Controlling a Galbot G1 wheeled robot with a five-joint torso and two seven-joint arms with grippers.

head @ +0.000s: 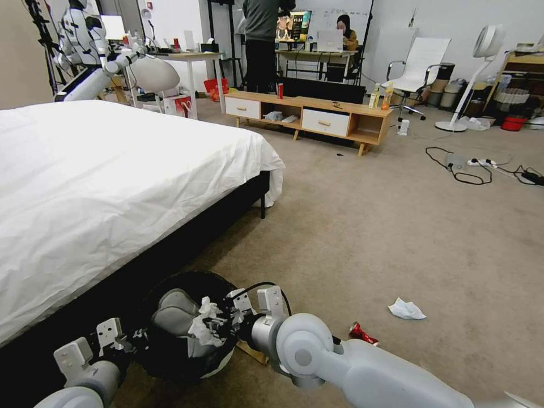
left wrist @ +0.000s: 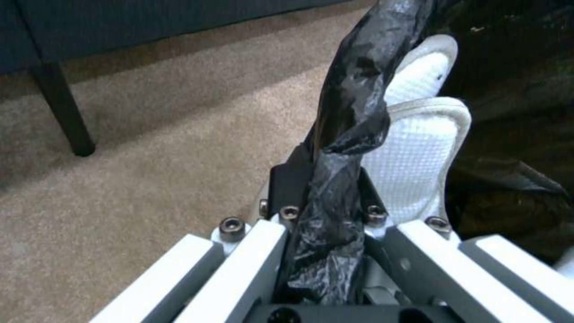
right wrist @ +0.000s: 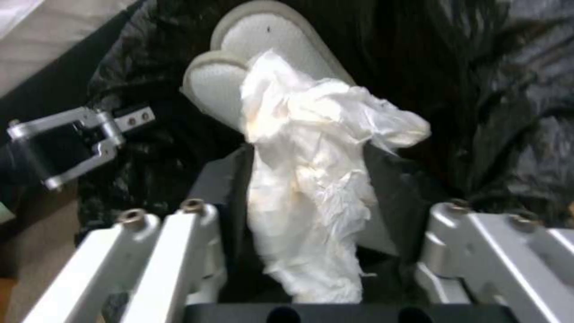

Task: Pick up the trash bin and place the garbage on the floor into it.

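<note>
Beside the bed (head: 102, 181), the trash bin (head: 187, 328) hangs just above the floor (head: 396, 226) — the left gripper (left wrist: 326, 179) is clamped on its bag-covered rim. Over its mouth, the right gripper (right wrist: 311, 215) is letting go of a crumpled tissue (right wrist: 311, 179). Another tissue (head: 406, 309) and a crushed red can (head: 361, 334) lie on the carpet nearby — no lettering is legible on either.

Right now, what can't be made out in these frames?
- Round white bin with black bag: head view, its base is behind both arms.
- Crushed red can: head view, partly behind the right arm.
- Right gripper: right wrist view, pads covered by the crumpled white tissue.
</note>
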